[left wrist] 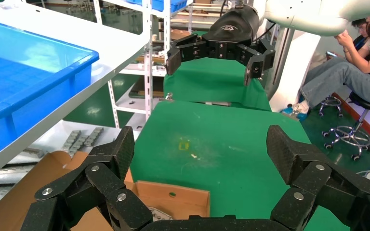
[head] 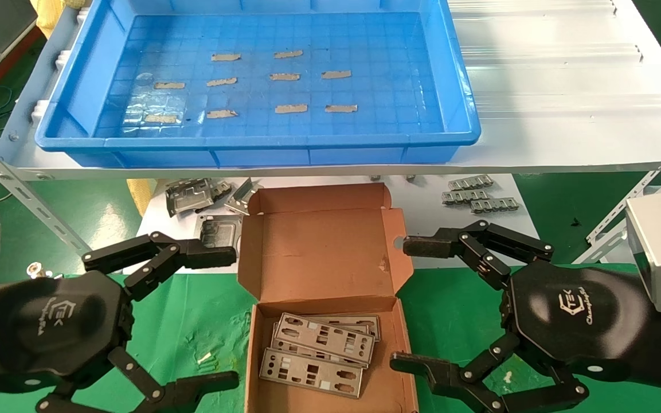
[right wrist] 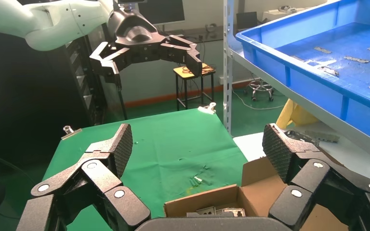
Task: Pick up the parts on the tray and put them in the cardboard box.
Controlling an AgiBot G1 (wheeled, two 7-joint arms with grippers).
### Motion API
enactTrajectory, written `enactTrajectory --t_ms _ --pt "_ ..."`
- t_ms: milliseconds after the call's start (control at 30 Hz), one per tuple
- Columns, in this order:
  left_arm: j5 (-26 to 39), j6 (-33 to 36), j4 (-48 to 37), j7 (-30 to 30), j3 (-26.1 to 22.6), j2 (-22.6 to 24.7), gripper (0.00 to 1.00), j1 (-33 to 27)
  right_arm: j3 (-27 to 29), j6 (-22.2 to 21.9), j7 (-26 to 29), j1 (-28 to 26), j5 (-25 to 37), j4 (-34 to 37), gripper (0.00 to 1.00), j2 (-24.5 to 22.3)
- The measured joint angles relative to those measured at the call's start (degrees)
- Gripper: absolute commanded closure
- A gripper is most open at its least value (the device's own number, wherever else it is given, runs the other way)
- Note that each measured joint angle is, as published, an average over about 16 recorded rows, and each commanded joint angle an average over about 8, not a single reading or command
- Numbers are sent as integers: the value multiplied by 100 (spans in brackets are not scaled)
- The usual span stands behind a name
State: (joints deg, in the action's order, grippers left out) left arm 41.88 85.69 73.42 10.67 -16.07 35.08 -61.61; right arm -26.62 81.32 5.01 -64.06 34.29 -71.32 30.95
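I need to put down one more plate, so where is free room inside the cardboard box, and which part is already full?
In the cardboard box, the near half is crowded: the parts lie stacked there, overlapping. Bare cardboard remains along the far wall, just below the open flap lid. The left gripper and right gripper flank the box, both open, leaving the approach from above clear.

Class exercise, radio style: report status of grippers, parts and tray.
Left gripper and right gripper open, flanking cardboard box. Parts stacked inside. Tray holds metal strips. Nothing obstructing.
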Motion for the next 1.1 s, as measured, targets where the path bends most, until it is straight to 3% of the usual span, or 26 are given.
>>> enactTrajectory --t_ms 1100 --pt "0 0 0 0 0 0 0 0 0 0 0 0 0 0 0 0"
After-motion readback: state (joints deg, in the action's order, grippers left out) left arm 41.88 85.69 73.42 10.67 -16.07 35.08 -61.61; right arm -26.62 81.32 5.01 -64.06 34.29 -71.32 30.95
